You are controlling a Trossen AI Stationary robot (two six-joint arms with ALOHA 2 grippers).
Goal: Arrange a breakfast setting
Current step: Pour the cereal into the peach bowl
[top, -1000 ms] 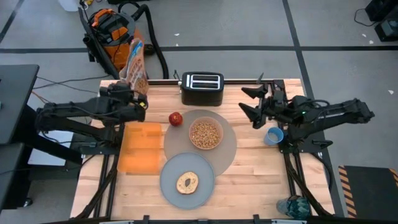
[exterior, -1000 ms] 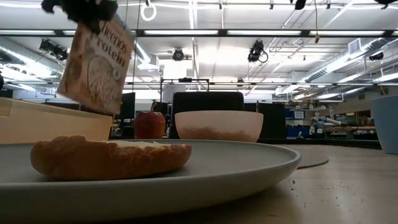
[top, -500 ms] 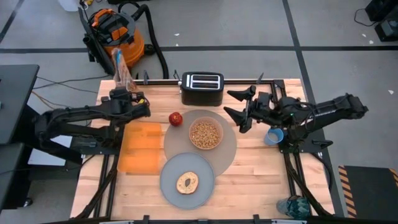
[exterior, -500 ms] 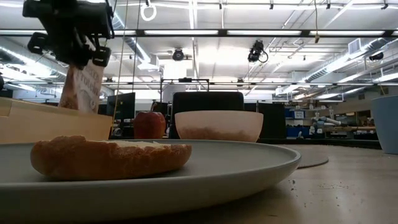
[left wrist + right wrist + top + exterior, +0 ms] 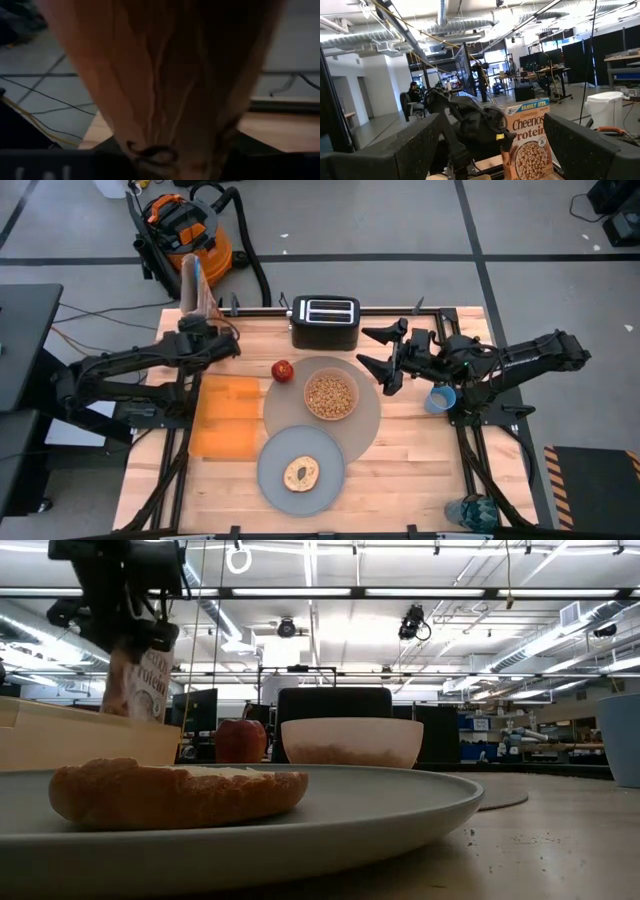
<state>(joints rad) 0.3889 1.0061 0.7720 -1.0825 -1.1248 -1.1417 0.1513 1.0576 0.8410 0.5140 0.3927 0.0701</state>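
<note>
While ceiling lights glow, wooden table (image 5: 420, 470) bears grey placemat (image 5: 368, 423).

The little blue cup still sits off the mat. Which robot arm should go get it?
Probably the right. The right gripper hangs open beside the blue cup, while the left gripper is across the table, opening at the cereal box.

Warm tones on pale wood

The table (image 5: 410, 465) is light wood; the tray (image 5: 225, 416) orange, the apple (image 5: 283, 370) red, the placemat (image 5: 365, 425) grey, the plate (image 5: 275, 475) grey-blue, the cup (image 5: 440, 398) blue. The pale pink bowl (image 5: 331, 395) holds tan cereal. The toaster (image 5: 325, 321) is black; the cereal box (image 5: 527, 132) orange-tan with a blue banner.
</note>
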